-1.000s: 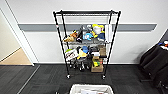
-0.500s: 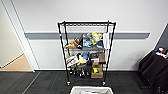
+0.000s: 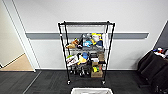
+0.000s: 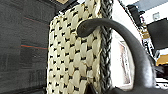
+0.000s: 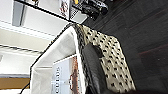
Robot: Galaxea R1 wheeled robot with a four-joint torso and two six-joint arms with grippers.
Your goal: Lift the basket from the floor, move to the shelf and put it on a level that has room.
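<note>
Woven beige-and-dark basket (image 3: 91, 90), white-lined, sits at six o'clock, upright. Black wire shelf (image 3: 86, 51) stands at twelve on dark carpet floor (image 3: 50, 83); top level (image 3: 86, 23) bare.

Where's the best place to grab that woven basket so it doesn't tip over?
Probably by the two short ends of the basket, one hand from each side. Each end has a dark gripper finger arching over the braided rim, and the woven walls below look flat. Holding both ends should keep it level, with the booklet lying inside.
</note>
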